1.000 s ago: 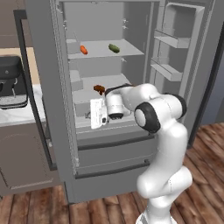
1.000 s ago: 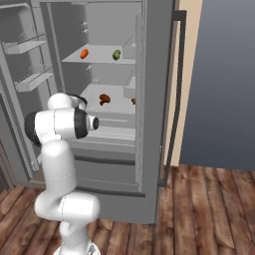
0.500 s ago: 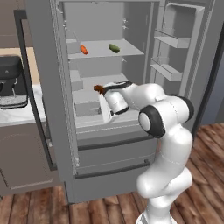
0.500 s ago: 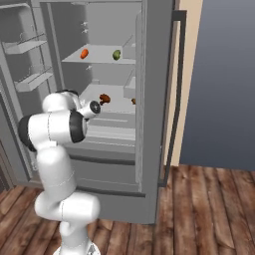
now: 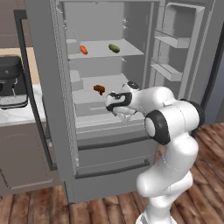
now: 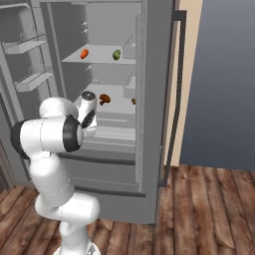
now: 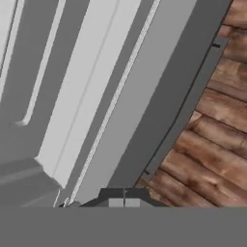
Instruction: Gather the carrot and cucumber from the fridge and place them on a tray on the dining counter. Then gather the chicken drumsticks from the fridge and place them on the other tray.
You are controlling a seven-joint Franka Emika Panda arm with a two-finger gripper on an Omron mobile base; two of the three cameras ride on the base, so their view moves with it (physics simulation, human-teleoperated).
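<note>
The fridge stands open. On its upper shelf lie the orange carrot and the green cucumber. A brown chicken drumstick rests on the middle shelf, and a second one peeks out past the door edge. My gripper hangs in front of the middle shelf, right of and below the drumstick. It points down at the fridge's lower drawers and is shut with nothing in it. The trays and the dining counter are out of view.
The open left fridge door and the right door with its shelves flank my arm. A dark coffee machine sits on the counter to the left. Grey drawer fronts and wooden floor lie below the hand.
My hand has swung to the right along the middle shelf and turned from facing left to pointing downward. The gripper stayed shut, and the food has not moved.
</note>
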